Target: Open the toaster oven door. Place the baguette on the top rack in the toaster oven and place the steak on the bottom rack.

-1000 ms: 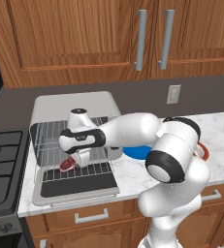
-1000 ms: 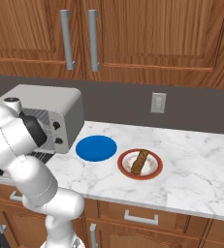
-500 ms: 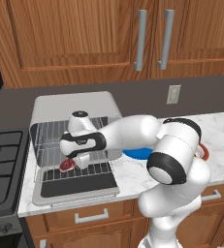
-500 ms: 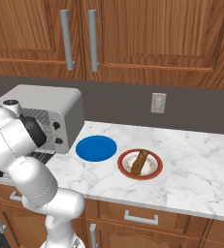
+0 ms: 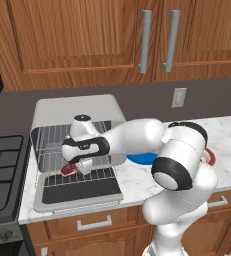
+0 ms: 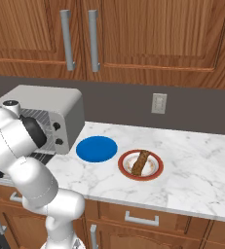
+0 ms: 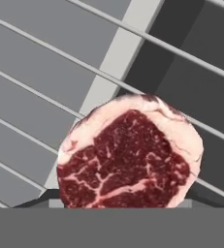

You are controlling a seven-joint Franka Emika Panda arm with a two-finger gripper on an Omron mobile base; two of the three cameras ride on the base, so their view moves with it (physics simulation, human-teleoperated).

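The light grey toaster oven [image 5: 77, 106] [image 6: 46, 99] stands at the counter's left end. Its door [image 5: 79, 192] is folded down flat, dark glass up. Inside are the top rack [image 5: 49, 135] and, below it, the bottom rack [image 5: 47, 161]. My gripper [image 5: 74, 168] reaches into the opening at the front of the bottom rack, with the red marbled steak [image 5: 67, 170] [image 7: 128, 155] at its tip. In the hand view the steak lies flat over the wire bars and hides my fingertips. The brown baguette [image 6: 140, 163] lies on a red-rimmed plate [image 6: 155, 172] to the right.
A blue plate [image 6: 97, 148] [image 5: 139, 159] sits on the marble counter between the oven and the red-rimmed plate. A black stove [image 5: 2, 160] borders the oven on the left. Wooden cabinets hang above, and a wall outlet [image 6: 158, 103] is behind the plates.
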